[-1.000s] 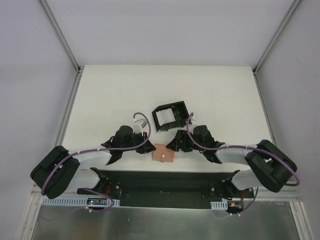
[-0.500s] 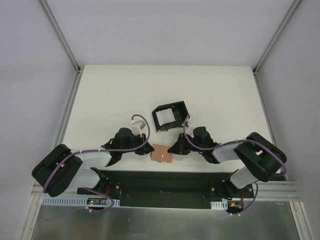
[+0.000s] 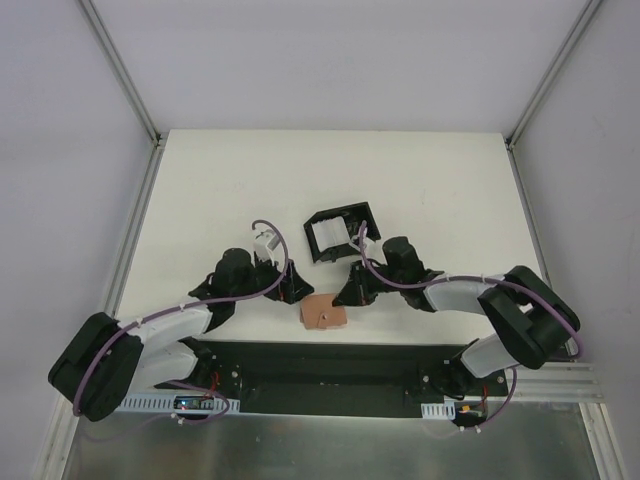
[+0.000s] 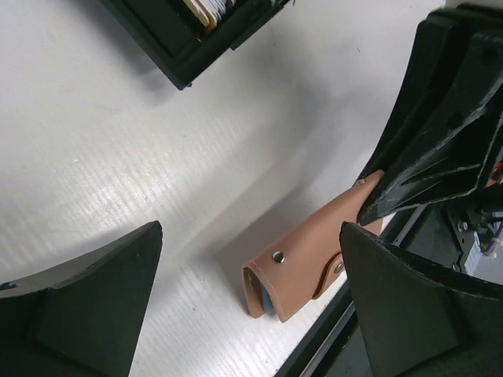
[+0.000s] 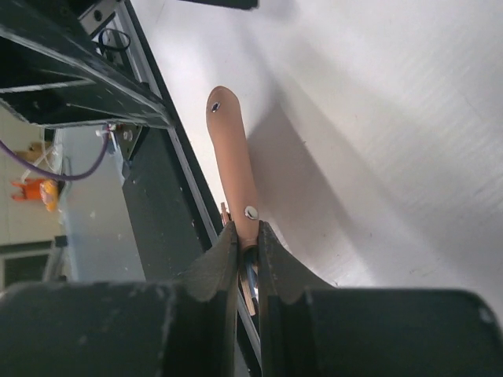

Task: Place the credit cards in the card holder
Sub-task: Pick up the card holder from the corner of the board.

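The tan card holder (image 3: 325, 313) lies folded near the table's front edge, one end lifted. My right gripper (image 5: 247, 245) is shut on that end, and thin card edges show between its fingers. In the left wrist view the card holder (image 4: 314, 253) has a light blue credit card (image 4: 268, 299) tucked inside its open end, with the right gripper's fingers (image 4: 428, 161) pinching its far end. My left gripper (image 4: 250, 236) stands open just above and to the left of the holder, touching nothing. From above, the left gripper (image 3: 290, 290) and right gripper (image 3: 347, 293) flank the holder.
A black box frame (image 3: 338, 232) with white pieces stands just behind the grippers; its corner is also in the left wrist view (image 4: 181, 31). The black base rail (image 3: 320, 365) runs right along the front of the holder.
My left gripper has opened and drawn slightly back to the left. My right gripper has closed on the card holder's right end, and the holder has tipped up a little.
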